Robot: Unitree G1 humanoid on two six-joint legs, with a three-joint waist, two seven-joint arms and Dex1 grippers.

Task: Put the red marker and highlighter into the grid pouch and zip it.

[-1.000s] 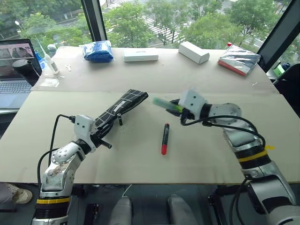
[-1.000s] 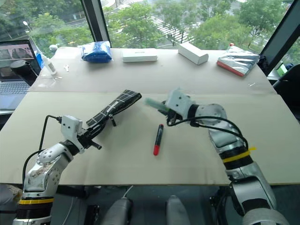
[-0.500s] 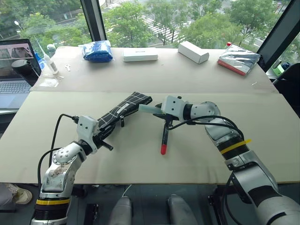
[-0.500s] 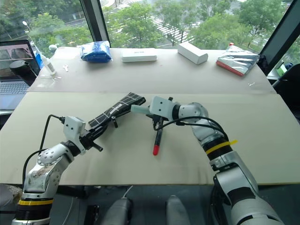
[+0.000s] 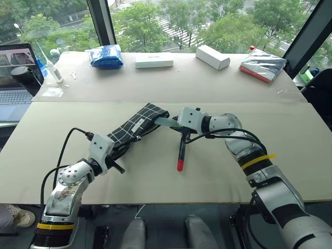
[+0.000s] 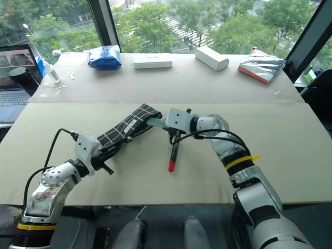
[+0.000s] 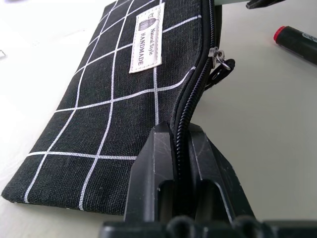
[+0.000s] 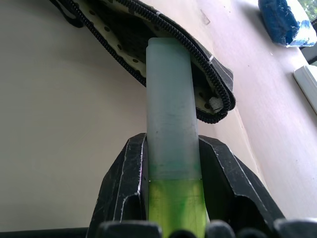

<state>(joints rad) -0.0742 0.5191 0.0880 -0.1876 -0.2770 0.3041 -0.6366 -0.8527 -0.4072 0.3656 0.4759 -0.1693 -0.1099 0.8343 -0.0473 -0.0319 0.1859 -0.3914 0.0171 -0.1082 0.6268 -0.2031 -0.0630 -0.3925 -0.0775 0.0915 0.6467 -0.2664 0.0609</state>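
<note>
The pouch (image 5: 136,126) lies slantwise on the bench (image 5: 155,176), its near end lifted off the surface and held by the left gripper (image 7: 181,148), whose fingers (image 7: 153,163) are pressed together on the zipper edge of the fabric. In the left wrist view the white label (image 7: 147,37) faces up on the gridded side, and the zipper pull (image 7: 220,63) with its black cord hangs partway along the zipper. The far end of the pouch gapes open, showing a pale dotted lining in the right wrist view. The highlighter (image 8: 171,109) is pinched across its body between the fingers (image 8: 124,188) of the right gripper (image 8: 173,193), with its bright green end nearest the wrist and its pale mint end reaching just to the pouch's open mouth, the tip lying at the zipper teeth on the upper lip; how far it is inside I cannot tell. The marker (image 5: 181,150) lies flat on the bench just beside and below the right gripper, apart from the pouch, red end pointing toward the robot. At the far edge of the bench are a blue bag (image 5: 106,56), two white boxes (image 5: 154,60), and a silver packet (image 5: 266,65); a laptop (image 5: 15,78) stands at the left.
</note>
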